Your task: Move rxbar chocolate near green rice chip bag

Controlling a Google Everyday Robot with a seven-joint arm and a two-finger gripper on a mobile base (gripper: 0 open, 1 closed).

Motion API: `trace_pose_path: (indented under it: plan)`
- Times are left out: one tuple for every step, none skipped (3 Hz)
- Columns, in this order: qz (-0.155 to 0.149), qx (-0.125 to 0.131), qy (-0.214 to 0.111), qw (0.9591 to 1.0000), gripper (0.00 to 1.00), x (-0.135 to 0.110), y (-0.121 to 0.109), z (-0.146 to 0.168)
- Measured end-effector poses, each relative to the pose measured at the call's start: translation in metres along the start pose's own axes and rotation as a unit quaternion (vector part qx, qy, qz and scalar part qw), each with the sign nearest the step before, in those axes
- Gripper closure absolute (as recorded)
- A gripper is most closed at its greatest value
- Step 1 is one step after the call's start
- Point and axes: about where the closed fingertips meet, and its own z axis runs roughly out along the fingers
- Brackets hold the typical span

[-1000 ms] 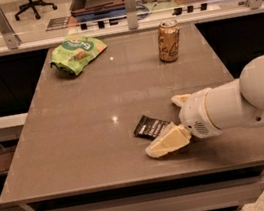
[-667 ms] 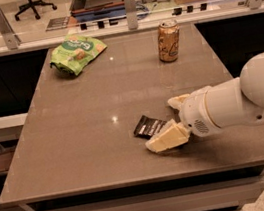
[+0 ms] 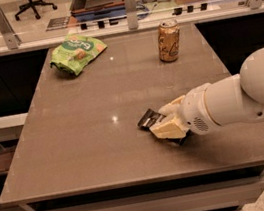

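Camera view: grey table, glass behind; end effector at rxbar chocolate, grip unclear

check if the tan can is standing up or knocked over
Upright: the can stands on its base, top rim up, far from the tool, which is at the rxbar chocolate.

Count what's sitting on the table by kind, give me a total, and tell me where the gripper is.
Snack bars: 1, the rxbar chocolate
Snack bags: 1, the green rice chip bag
Drink cans: 1, the tan can
Total: 3
The gripper is down over the rxbar chocolate, toward the front right of the table.
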Motion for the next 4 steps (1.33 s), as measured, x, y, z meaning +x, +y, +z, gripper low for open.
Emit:
trace_pose_path:
  plan:
    - [-0.001, 0.000, 0.000, 1.0000, 1.00, -0.001, 0.000, 0.000]
    - [-0.014, -0.008, 0.000, 0.9999, 1.00, -0.019, -0.018, 0.001]
    - [-0.024, -0.008, 0.000, 0.9997, 1.00, -0.050, -0.054, 0.001]
    - [-0.022, 0.004, -0.014, 0.9996, 1.00, -0.077, -0.081, 0.002]
